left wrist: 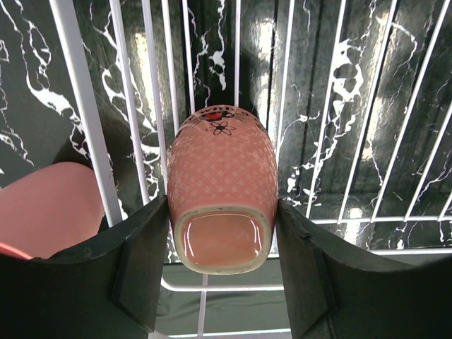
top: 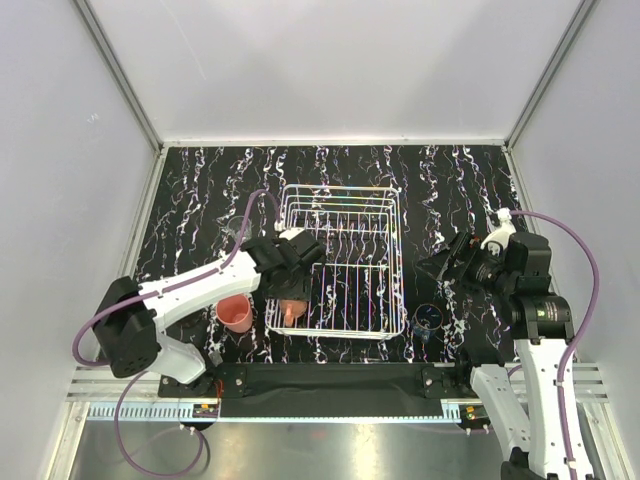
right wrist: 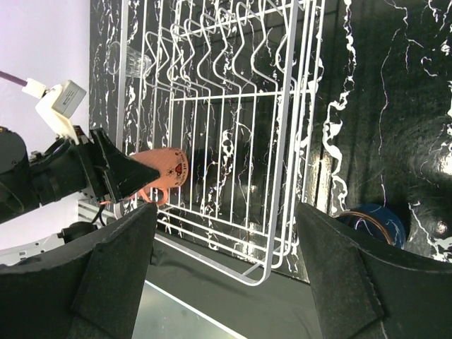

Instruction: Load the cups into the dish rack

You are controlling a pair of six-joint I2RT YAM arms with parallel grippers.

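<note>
My left gripper (top: 294, 285) is shut on the orange handled mug (top: 292, 309), holding it over the front left corner of the white wire dish rack (top: 390, 255). In the left wrist view the mug (left wrist: 221, 187) sits squeezed between both fingers, its base facing the camera, with rack bars (left wrist: 332, 141) below. The pink tumbler (top: 236, 313) stands on the table just left of the rack and also shows in the left wrist view (left wrist: 49, 208). The dark blue cup (top: 430, 318) stands right of the rack. My right gripper (top: 447, 268) is open and empty, right of the rack. The cream cup is out of view.
In the right wrist view the rack (right wrist: 282, 141) fills the middle, the blue cup (right wrist: 371, 220) is at the lower right, and a clear glass (right wrist: 131, 61) stands beyond the rack's far left side. Grey walls enclose the black marbled table (top: 200, 190).
</note>
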